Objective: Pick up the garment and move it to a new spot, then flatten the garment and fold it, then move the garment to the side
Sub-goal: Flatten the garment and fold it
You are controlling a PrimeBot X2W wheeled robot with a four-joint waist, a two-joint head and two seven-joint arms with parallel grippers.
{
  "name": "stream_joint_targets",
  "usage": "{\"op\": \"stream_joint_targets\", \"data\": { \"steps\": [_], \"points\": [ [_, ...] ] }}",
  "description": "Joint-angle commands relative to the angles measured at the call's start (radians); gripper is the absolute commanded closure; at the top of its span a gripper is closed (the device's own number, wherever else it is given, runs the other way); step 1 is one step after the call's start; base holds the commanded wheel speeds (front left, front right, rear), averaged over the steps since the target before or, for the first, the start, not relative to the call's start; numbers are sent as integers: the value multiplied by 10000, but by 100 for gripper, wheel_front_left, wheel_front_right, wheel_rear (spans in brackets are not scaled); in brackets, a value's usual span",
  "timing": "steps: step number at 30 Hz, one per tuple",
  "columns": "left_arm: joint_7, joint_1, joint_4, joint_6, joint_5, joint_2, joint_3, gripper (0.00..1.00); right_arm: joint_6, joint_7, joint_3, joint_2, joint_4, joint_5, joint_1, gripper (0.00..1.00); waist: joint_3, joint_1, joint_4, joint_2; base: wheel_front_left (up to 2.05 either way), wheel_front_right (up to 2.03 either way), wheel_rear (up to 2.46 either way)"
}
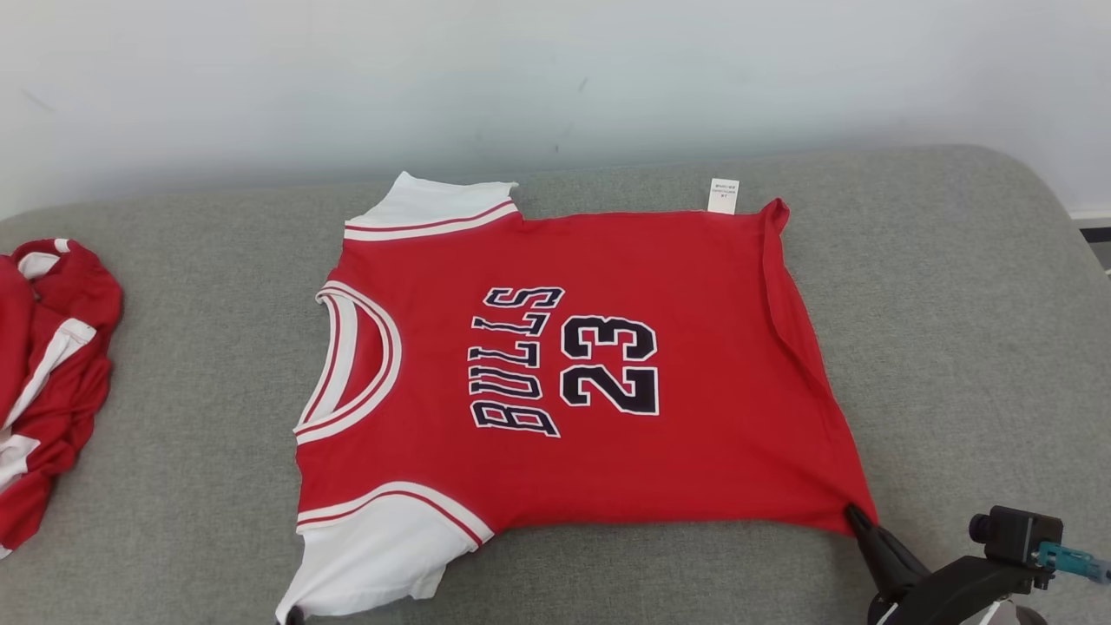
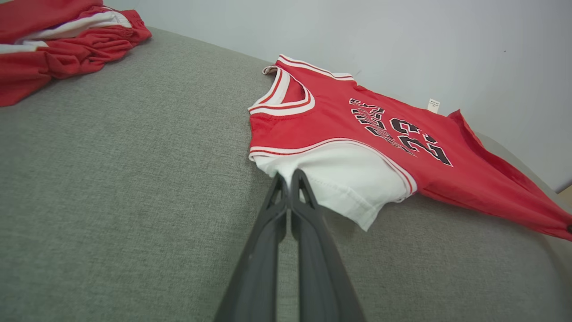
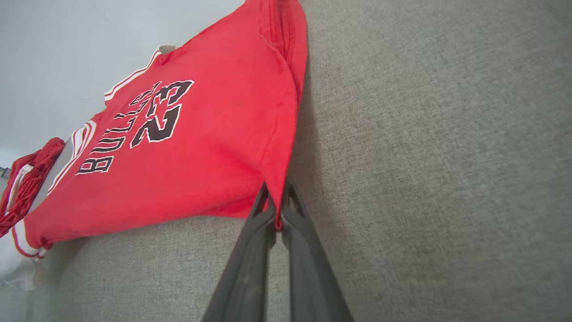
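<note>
Jersey (image 1: 521, 391), red with white sleeves, lies spread flat on the grey cushion (image 1: 972, 347), stretched between the two claws. On its near hem corner the right claw (image 3: 277, 210) is closed, with red cloth pinched between the fingertips. From there the hem runs away ahead of it, and the body with BULLS 23 spreads to its left. At the near white sleeve the left claw (image 2: 289, 179) is closed too, its tips pressed together on the sleeve's edge, which seems nipped between them. The neckline sits just beyond those tips and the body stretches off to their right. A white tag (image 1: 723, 195) sticks out at the far edge, well beyond the right claw. A second red heap (image 1: 52, 373) lies well apart, ahead and left of the left claw.
</note>
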Motion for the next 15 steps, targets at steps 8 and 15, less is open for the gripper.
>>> {"op": "stream_joint_targets", "data": {
  "steps": [8,15],
  "points": [
    [-19,-623,77,-459,480,-60,150,100,-3,886,-1290,754,-982,-735,575,100,60,1,-162,1,0,0,0],
    [-19,-2408,233,-1108,781,391,134,100,-3,1748,-2155,1252,-1454,-869,-58,100,409,1,-382,1,0,0,0]
  ]
}}
